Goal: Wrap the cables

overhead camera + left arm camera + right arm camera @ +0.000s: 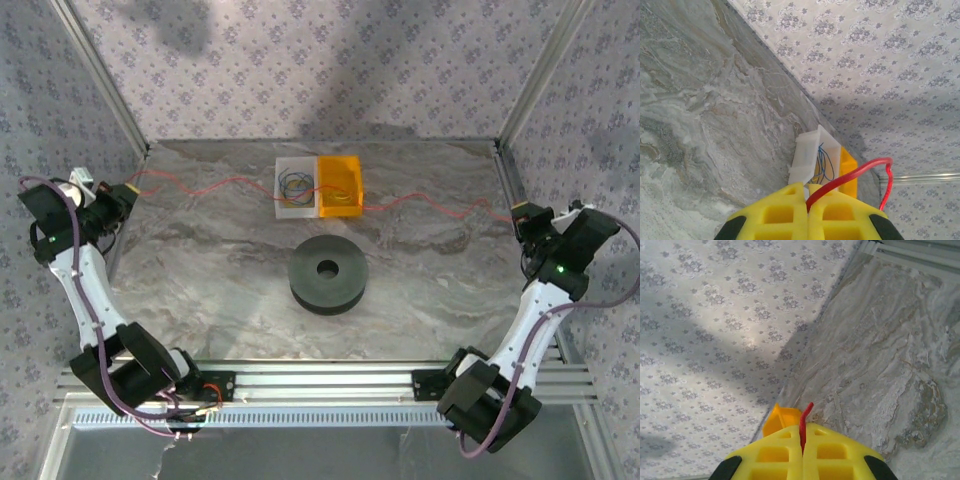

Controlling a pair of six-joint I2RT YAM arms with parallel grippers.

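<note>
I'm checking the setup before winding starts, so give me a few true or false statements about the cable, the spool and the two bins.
1. Both the left pincer and the right pincer are shut on the cable. True.
2. The cable is wound on the black spool. False: it stretches across the table behind the spool, apart from it.
3. Blue wire loops lie in the orange bin. False: they lie in the white bin.
4. The white bin stands against the orange bin's left side. True.

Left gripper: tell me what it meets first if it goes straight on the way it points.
Probably the white box, which sits dead ahead of the left gripper, itself shut on the cable; depth is unclear.
</note>
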